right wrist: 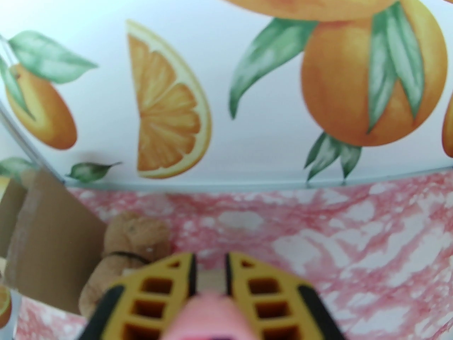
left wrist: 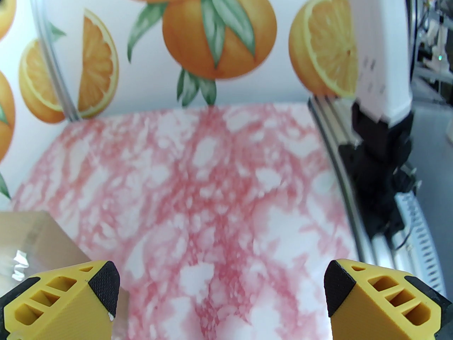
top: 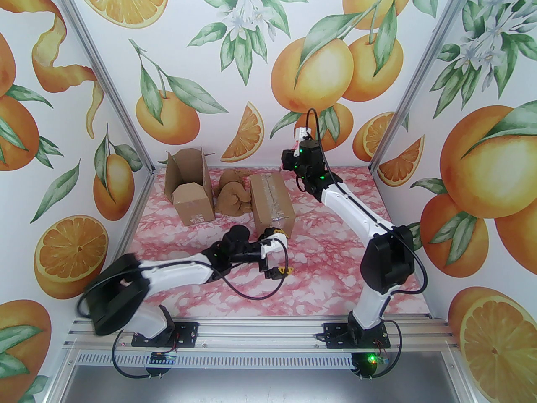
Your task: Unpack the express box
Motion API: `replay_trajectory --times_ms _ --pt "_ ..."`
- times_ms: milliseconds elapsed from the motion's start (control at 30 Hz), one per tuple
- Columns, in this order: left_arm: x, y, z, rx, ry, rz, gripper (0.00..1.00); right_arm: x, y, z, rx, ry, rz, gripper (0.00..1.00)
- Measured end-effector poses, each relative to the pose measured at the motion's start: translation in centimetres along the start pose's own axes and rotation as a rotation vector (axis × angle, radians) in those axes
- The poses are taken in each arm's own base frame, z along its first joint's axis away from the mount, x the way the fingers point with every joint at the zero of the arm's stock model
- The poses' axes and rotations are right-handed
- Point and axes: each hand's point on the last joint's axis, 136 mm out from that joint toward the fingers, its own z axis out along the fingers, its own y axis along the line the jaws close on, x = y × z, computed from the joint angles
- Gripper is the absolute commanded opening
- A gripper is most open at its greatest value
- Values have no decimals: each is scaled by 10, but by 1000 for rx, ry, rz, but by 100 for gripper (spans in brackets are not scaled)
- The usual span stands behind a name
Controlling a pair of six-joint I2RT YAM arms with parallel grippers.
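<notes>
Two cardboard express boxes stand at the back of the table. The left box (top: 188,191) is open with its flaps up, and the other box (top: 272,206) is shut and taped. A brown plush toy (top: 233,195) lies between them. My left gripper (top: 282,251) is open and empty just in front of the taped box's near end, whose corner (left wrist: 32,239) sits beside my left fingertip (left wrist: 102,289). My right gripper (top: 300,143) hangs raised near the back wall, shut on a pink thing (right wrist: 201,310). To its left are the plush toy (right wrist: 131,236) and an open box flap (right wrist: 53,243).
The pink marbled table (top: 327,267) is walled on three sides by orange-print panels. An aluminium rail (top: 260,334) with both arm bases runs along the near edge. The right arm's base (left wrist: 378,175) stands to the right of my left gripper (left wrist: 221,289).
</notes>
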Motion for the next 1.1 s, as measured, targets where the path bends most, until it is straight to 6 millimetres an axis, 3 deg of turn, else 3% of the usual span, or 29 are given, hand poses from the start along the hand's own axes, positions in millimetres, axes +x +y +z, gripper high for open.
replay_trajectory --times_ms 167,267,367,467,733,900,1100 --pt "36 4 23 -16 -34 -4 100 -23 32 -12 -51 -26 -20 0" --pt "37 6 29 -20 -75 13 100 -44 41 -16 -65 -58 -25 0" --pt "29 11 34 -28 -136 36 100 -51 44 -13 -64 -65 -29 0" --pt "25 18 42 -34 -179 40 100 -40 45 -2 -52 -34 -38 0" --pt "15 42 53 -59 -243 26 100 27 44 26 4 138 -92 0" --pt "15 48 56 -36 -270 1 100 25 43 25 43 120 -115 0" --pt "20 57 56 -21 -277 -28 100 44 43 28 82 134 -155 0"
